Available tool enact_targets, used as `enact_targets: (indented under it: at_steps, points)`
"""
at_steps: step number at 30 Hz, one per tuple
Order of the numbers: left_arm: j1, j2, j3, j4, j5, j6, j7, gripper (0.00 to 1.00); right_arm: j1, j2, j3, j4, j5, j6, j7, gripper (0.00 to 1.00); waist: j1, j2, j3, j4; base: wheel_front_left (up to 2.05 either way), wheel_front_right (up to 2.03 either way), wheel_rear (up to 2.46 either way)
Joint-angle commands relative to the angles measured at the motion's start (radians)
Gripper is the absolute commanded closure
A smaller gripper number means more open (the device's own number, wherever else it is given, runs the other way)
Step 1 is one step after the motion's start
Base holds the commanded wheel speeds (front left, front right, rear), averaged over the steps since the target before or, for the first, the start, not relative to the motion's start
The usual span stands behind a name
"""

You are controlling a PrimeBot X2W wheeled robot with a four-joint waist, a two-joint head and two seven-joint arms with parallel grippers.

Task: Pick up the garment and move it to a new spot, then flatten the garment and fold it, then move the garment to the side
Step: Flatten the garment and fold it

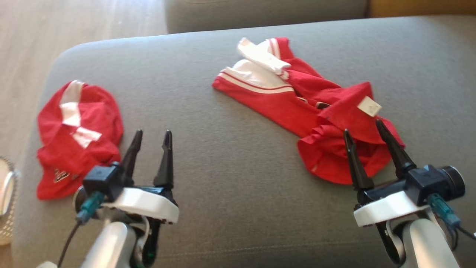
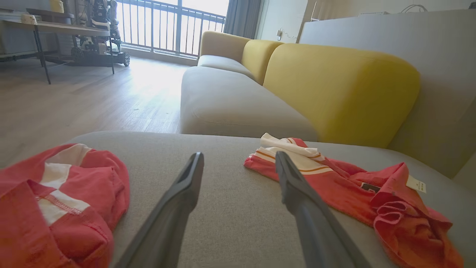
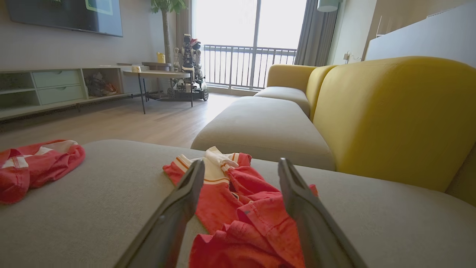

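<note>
The garment (image 1: 297, 104), a red jersey with white sleeves and a small white tag, lies crumpled on the grey cushion (image 1: 208, 111) at centre right. It also appears as the garment (image 2: 346, 182) and the garment (image 3: 245, 212) in the wrist views. My right gripper (image 1: 364, 124) is open just above its near crumpled end, nothing between the fingers; in its own view the right gripper (image 3: 241, 163) straddles the cloth. My left gripper (image 1: 153, 131) is open over bare cushion, between the garment and a smaller red piece. The left gripper (image 2: 240, 156) holds nothing.
A smaller red piece with a white stripe (image 1: 78, 134) lies bunched at the cushion's left edge. A pale woven basket (image 1: 5, 201) sits on the wood floor at far left. A yellow sofa back (image 3: 394, 111) rises beyond the cushion.
</note>
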Motion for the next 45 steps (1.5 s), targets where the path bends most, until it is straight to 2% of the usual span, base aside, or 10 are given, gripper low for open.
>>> enact_targets:
  at_steps: [1,7,14,22,32,33,34,39,45]
  points:
    - [-0.049,-0.008,0.051,-0.049,0.015,-0.01,-0.008,0.0,-0.021,0.0,0.014,-0.025,-0.014,0.0,-0.007,0.0,0.0,0.0,-0.006,0.032,0.0,0.0,0.0]
    - [-0.035,-0.065,0.068,-0.041,0.071,-0.081,-0.008,0.0,-0.055,0.0,-0.032,0.019,-0.055,0.0,0.024,0.0,0.0,0.0,0.001,0.078,0.0,0.0,0.0]
    - [-0.03,-0.106,0.093,-0.014,0.107,-0.13,-0.008,0.0,-0.135,0.0,-0.146,0.143,-0.082,0.0,0.114,0.0,0.0,0.0,0.028,0.132,0.0,0.0,0.0]
    - [-0.041,-0.126,0.13,0.003,0.106,-0.158,-0.008,0.0,-0.199,0.0,-0.239,0.282,-0.055,0.0,0.154,0.0,0.0,0.0,0.075,0.174,0.0,0.0,0.0]
    - [-0.053,-0.13,0.138,0.017,0.129,-0.175,-0.008,0.0,-0.257,0.0,-0.256,0.415,-0.037,0.0,0.105,0.0,0.0,0.0,0.106,0.179,0.0,0.0,0.0]
    - [-0.054,-0.13,0.136,0.017,0.128,-0.175,-0.008,0.0,-0.263,0.0,-0.256,0.429,-0.032,0.0,0.103,0.54,0.0,0.0,0.107,0.179,0.0,0.0,0.0]
    - [-0.056,-0.13,0.133,0.018,0.127,-0.174,-0.008,0.0,-0.269,0.0,-0.254,0.441,-0.033,0.0,0.102,1.0,0.0,0.0,0.107,0.179,0.0,0.0,0.0]
    - [-0.059,-0.13,0.125,0.024,0.126,-0.169,-0.008,0.0,-0.29,0.0,-0.283,0.459,0.012,0.0,0.062,1.0,0.0,0.0,0.088,0.175,0.0,0.0,0.0]
    - [-0.042,-0.13,0.125,0.027,0.123,-0.163,-0.008,0.0,-0.282,0.0,-0.322,0.413,-0.019,0.0,0.062,1.0,0.0,0.0,0.053,0.166,0.0,0.0,0.0]
